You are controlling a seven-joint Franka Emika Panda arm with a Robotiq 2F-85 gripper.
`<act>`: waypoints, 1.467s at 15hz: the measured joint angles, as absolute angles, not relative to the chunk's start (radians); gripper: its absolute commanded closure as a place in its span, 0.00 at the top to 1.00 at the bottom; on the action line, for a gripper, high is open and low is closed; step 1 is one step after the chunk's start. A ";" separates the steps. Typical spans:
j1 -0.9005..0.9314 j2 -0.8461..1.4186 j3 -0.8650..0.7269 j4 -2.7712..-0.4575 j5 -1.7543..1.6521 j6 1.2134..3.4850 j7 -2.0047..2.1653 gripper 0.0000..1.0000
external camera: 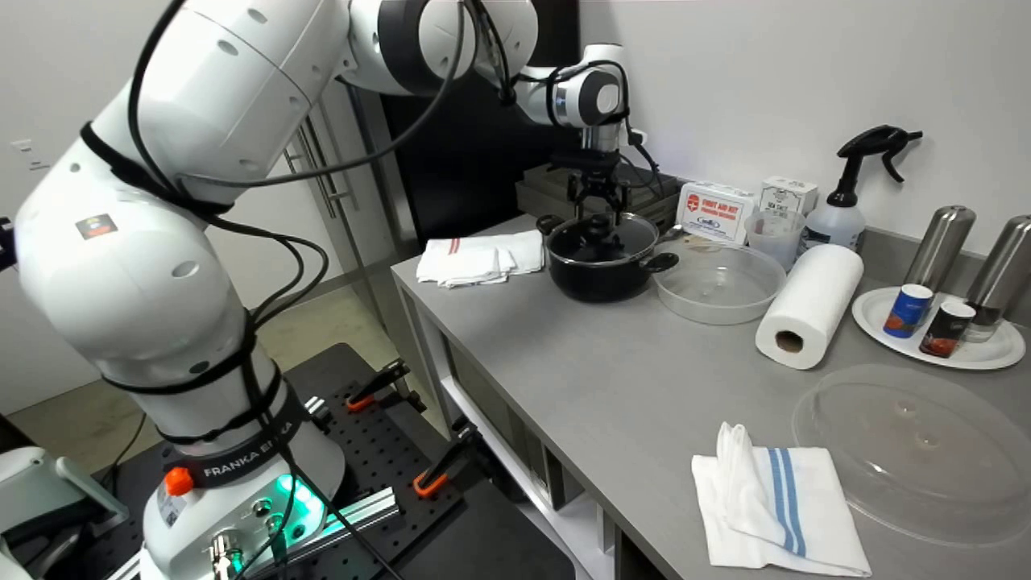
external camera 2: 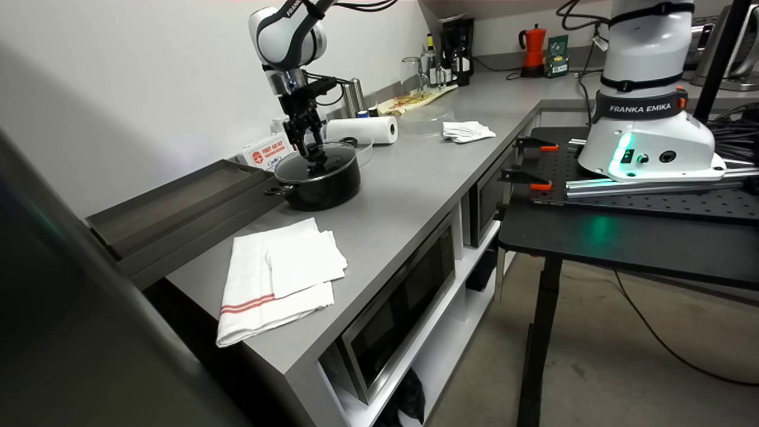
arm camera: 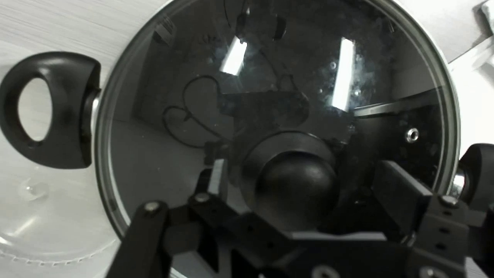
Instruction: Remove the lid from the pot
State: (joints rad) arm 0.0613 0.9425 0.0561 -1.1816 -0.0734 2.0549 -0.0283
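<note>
The pot is black, low and round, with short side handles, and stands at the counter's far end (external camera: 600,280); the pot also shows in the other views (external camera 2: 329,193) (arm camera: 71,112). The clear glass lid (external camera: 636,240) rests level on it, with a metal rim and a dark round knob (arm camera: 297,189). The lid shows in both exterior views (external camera 2: 289,169) and fills much of the wrist view (arm camera: 162,104). My gripper (arm camera: 309,179) points down over the lid, open, with one finger on each side of the knob and a visible gap to each; it shows in both exterior views (external camera: 598,211) (external camera 2: 312,148).
A clear round container (external camera: 717,294) stands close beside the pot. A white red-striped towel (external camera: 483,256) lies on its opposite side. Dark trays (external camera 2: 178,207) and a first aid box (external camera: 713,211) stand behind. A paper towel roll (external camera: 809,306) and large clear cover (external camera: 918,451) lie farther along.
</note>
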 measured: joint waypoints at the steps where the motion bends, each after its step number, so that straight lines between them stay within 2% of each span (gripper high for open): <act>1: 0.061 0.945 0.056 -1.178 -0.073 2.055 -0.028 0.59; 4: 0.061 0.946 0.055 -1.172 -0.074 2.054 -0.028 0.34; 6: 0.060 0.946 0.052 -1.164 -0.072 2.051 -0.028 0.25; 22: 0.114 0.881 0.051 -1.181 -0.092 2.046 -0.028 0.25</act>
